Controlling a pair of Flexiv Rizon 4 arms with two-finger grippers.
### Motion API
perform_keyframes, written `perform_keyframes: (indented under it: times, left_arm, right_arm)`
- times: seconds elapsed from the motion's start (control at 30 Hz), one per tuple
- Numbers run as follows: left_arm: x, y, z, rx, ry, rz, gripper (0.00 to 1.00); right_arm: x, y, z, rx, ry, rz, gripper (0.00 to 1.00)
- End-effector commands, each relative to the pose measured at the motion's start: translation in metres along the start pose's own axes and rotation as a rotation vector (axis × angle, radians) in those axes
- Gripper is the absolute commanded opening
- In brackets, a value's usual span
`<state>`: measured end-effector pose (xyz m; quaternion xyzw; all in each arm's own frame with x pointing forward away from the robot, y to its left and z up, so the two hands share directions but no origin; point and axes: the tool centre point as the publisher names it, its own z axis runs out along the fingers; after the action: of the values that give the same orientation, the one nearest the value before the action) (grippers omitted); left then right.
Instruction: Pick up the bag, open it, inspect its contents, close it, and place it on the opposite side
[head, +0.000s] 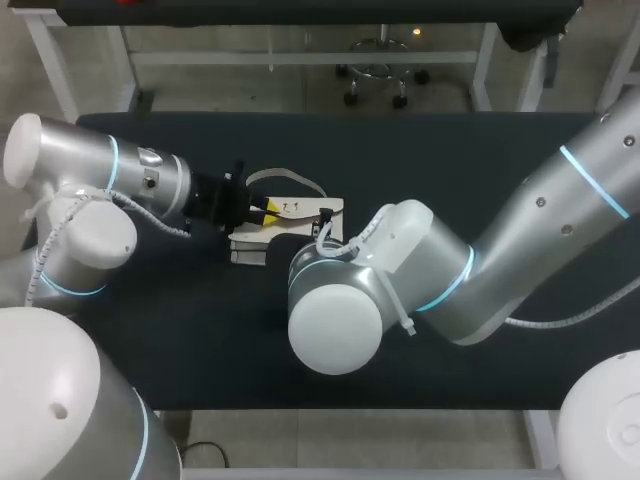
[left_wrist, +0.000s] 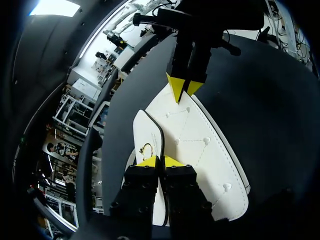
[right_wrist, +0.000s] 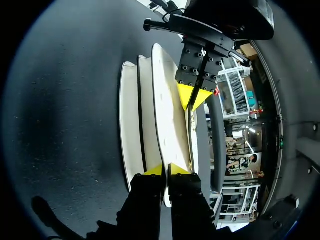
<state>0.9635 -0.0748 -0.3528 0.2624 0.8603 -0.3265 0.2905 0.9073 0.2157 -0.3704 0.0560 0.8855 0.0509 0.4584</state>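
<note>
A white quilted bag (head: 300, 208) with dark trim lies on the black table (head: 200, 350), its strap (head: 290, 179) looping behind it. My left gripper (head: 268, 211) comes in from the left and is shut on the bag's left side. In the left wrist view, the left gripper (left_wrist: 160, 161) pinches the edge of the bag (left_wrist: 200, 145) beside a small metal clasp (left_wrist: 146, 148). My right gripper (left_wrist: 182, 89) grips the right side. In the right wrist view, my right gripper (right_wrist: 165, 170) is shut on a thin panel of the bag (right_wrist: 167, 115), facing the left gripper (right_wrist: 194, 97). In the head view my right wrist (head: 335, 300) hides its fingers.
My right arm (head: 520, 240) crosses the table's right half diagonally, and its wrist covers the bag's front right part. My left arm (head: 110, 180) lies along the left side. Bare table surface shows in front and on the far right.
</note>
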Motion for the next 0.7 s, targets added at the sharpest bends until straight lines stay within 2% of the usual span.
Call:
perform_keyframes:
  times: [0.03,0.13,0.4,0.7]
  left_arm:
    - [0.002,0.005,0.002,-0.015,0.002,-0.034,0.0]
    - [0.004,0.009,0.005,-0.007,0.002,-0.062,0.0]
    - [0.002,0.001,0.007,0.013,-0.006,-0.045,0.0]
    - [0.003,0.019,0.004,-0.023,0.011,-0.057,0.0]
  right_arm:
    - [0.001,0.001,0.001,0.0,-0.003,0.001,0.0]
    - [0.001,0.001,0.001,0.0,-0.003,0.001,0.0]
    - [0.001,0.001,0.001,0.0,-0.003,0.001,0.0]
    - [0.001,0.001,0.001,0.0,-0.003,0.001,0.0]
